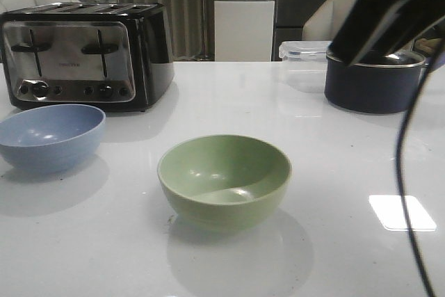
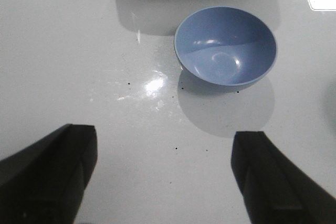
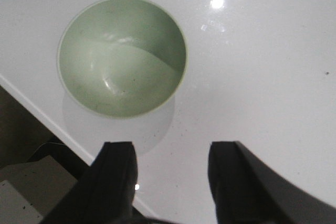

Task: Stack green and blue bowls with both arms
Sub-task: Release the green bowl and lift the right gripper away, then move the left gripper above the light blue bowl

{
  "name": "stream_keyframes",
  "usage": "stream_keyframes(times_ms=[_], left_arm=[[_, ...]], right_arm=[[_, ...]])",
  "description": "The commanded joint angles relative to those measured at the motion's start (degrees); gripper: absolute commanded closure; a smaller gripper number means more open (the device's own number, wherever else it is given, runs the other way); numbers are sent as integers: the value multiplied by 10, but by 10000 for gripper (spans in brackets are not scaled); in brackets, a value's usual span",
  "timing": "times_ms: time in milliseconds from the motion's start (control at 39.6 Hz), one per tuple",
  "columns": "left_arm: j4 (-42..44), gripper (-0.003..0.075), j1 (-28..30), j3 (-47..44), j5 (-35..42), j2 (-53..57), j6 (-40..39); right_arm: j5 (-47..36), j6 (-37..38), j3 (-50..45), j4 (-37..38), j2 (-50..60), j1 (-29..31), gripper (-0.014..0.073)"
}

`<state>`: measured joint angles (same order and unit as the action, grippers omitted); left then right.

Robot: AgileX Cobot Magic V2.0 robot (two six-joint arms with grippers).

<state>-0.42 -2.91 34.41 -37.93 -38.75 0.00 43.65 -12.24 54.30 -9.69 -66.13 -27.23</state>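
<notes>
Bowls sit apart, blue bowl [image 1: 50, 135] left of green bowl [image 1: 224, 180], so each spread-fingered, empty gripper, left gripper [image 2: 165, 174] and right gripper [image 3: 170, 174], should probably straddle one rim squarely before pinching.

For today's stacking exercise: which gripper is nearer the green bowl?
Right. The right gripper hangs open just beside the green bowl; the left gripper is open over by the blue bowl.

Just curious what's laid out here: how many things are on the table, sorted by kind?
Bowls: 2, green bowl and blue bowl
Toasters: 1, toaster
Pots: 1, dark pot
Clear plastic boxes: 1, box
Total: 5
</notes>
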Motion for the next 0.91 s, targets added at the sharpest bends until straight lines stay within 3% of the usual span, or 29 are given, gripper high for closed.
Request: stream_keyframes(times_ms=[0,430,884], left_arm=[[-4,139,-4,20,42,-1,0],[-4,139,-4,20,42,-1,0],[-4,139,-4,54,13,-3,36]], right_arm=[[-26,-6,-27,3,86,0,158],[45,-6,-123,-31,284,0,158],[47,-6,-128,-31,302,0,158]])
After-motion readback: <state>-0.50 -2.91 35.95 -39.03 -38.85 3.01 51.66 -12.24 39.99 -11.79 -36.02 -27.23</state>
